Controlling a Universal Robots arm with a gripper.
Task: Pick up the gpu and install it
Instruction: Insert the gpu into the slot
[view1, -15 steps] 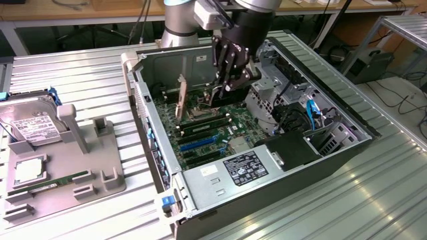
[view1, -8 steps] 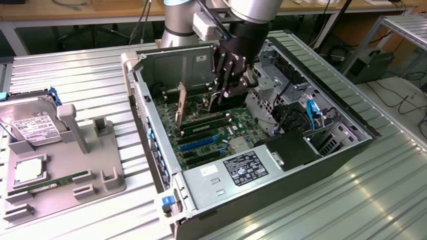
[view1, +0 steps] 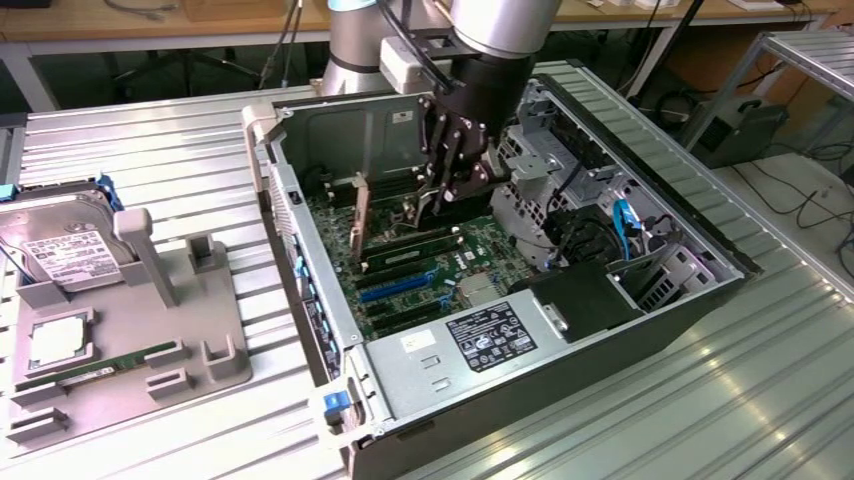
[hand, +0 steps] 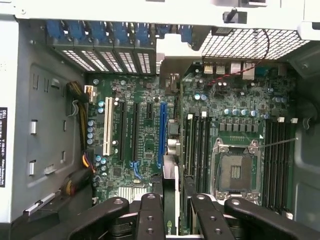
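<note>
- Surface (view1: 747, 400) of ribbed bright metal carries the open steel computer case (view1: 334, 130), laid on its side so the green motherboard (view1: 400, 280) faces up.
- Tool (hand: 172, 200), black and jointed, is clamped narrowly on the gpu (hand: 170, 190).
- The gpu, thin and seen edge-on, hangs over the board near the long blue slot (hand: 161, 135), seemingly for alignment.

"DELL" on the case-wall sticker (hand: 3, 145); power-supply label (view1: 491, 335) illegible
</note>
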